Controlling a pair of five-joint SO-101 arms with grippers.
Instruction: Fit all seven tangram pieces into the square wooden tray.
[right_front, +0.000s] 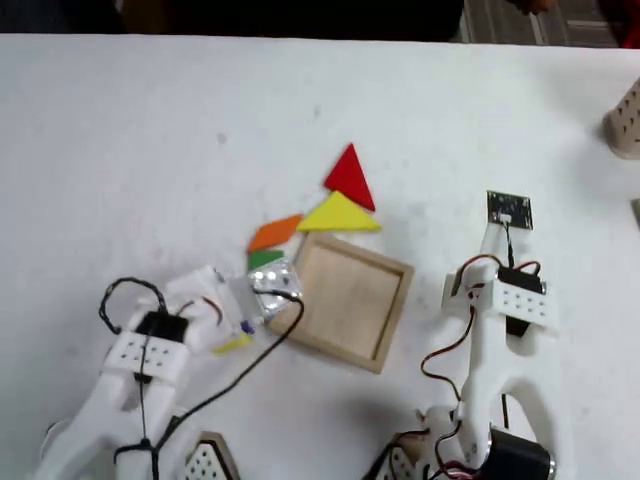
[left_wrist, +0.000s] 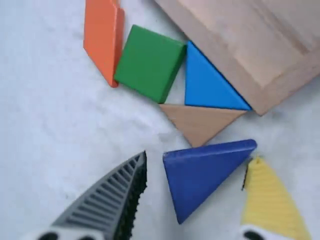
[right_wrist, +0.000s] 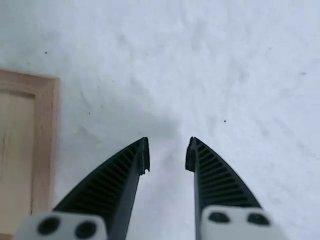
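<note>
Navy triangle (left_wrist: 200, 177) between left pincer (left_wrist: 196, 162) jaws

White arms (right_front: 488, 360) carry black cables (right_front: 243, 372) and ribbed dark fingers (right_wrist: 120, 185).

Between the left gripper's (left_wrist: 198, 159) grey ribbed finger (left_wrist: 107, 200) and yellow ribbed finger (left_wrist: 267, 197) lies a dark blue triangle (left_wrist: 200, 175). Beyond the fingertips are a bare-wood triangle (left_wrist: 200, 122) (unpainted, like the pale tray (left_wrist: 280, 70)), a light blue triangle (left_wrist: 210, 82), a green square (left_wrist: 150, 62) and an orange parallelogram (left_wrist: 102, 40).
</note>
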